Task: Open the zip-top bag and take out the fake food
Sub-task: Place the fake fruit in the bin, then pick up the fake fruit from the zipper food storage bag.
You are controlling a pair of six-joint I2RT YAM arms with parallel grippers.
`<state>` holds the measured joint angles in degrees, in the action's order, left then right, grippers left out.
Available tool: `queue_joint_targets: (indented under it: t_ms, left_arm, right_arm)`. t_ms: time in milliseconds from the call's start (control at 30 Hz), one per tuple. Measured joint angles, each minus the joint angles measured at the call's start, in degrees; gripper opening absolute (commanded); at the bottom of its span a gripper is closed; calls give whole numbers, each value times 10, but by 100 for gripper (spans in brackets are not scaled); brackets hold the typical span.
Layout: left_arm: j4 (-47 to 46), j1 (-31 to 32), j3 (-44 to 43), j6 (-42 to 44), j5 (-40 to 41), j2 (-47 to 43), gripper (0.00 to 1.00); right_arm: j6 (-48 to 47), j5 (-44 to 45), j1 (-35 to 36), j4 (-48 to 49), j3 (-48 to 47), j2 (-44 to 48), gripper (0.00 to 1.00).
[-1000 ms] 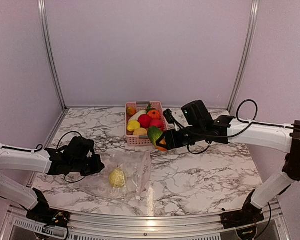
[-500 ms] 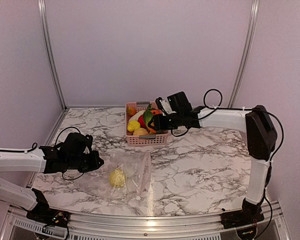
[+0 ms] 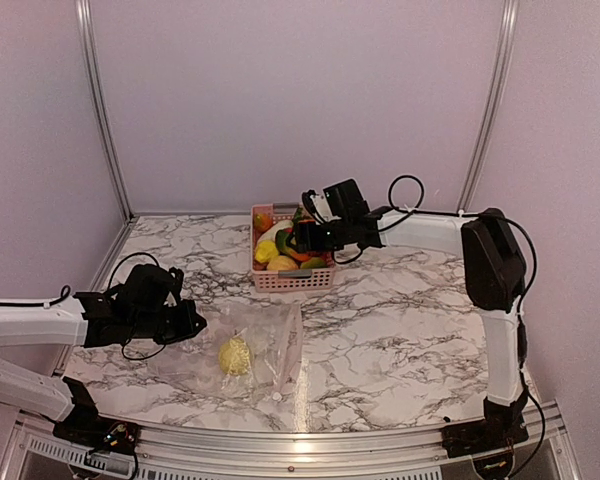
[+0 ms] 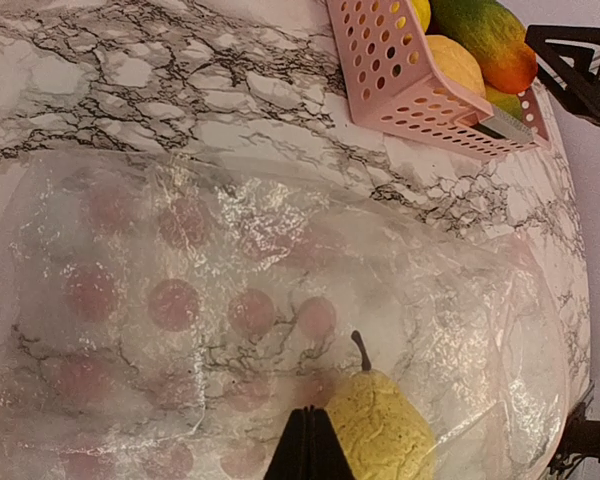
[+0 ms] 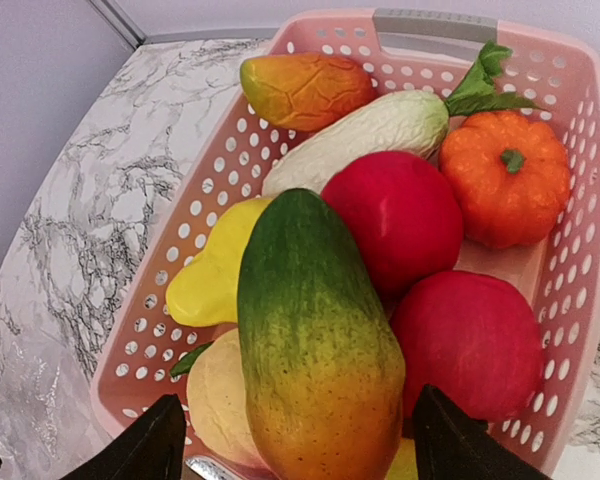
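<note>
At the 12 o'clock end of the marble table (image 3: 400,340), your right gripper (image 3: 300,238) hangs over the pink basket (image 3: 292,282). Its fingers (image 5: 155,450) are spread wide, one on either side of a long green-and-orange fruit (image 5: 315,340) that lies on top of the pile. The right wrist view shows a clear gap at the fruit's 9 o'clock side, so nothing is clamped there. Around that fruit you have more of the fake food in the basket. A white radish (image 5: 365,135) with a green top lies across the far half, with a smaller orange-and-green fruit (image 5: 305,88) beyond it. An orange pumpkin (image 5: 505,190) sits at 2 o'clock and two red fruits (image 5: 405,215) are in the middle. A yellow pepper (image 5: 205,285) rests against the 9 o'clock wall. Down at 7 o'clock on the table, well apart from the basket, the zip-top bag (image 3: 265,345) lies flat and crinkled. One yellow pear (image 3: 234,355) is inside it. Your left gripper (image 3: 192,326) sits at the bag's 9 o'clock edge. In the left wrist view its fingertips (image 4: 313,455) are pressed together to a point, in the air above the table. You cannot tell from these views whether any plastic is caught between them.
</note>
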<state>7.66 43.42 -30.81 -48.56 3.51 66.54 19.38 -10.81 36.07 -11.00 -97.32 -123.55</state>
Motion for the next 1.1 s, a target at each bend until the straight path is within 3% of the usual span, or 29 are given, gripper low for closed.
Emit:
queue_joint_targets:
  t_ms: [433,800,1100]
  left_arm:
    - [1,0,0,0,0,0,0]
    - [-1,4,0,-1,-5,8,0]
    - [-14,26,1,-10,-7,23,0]
  right_arm:
    - [-7,7,0,-6,22,30,76]
    - [-15,23,21,-5,144,166,53]
    - [-9,26,96,-12,264,252,47]
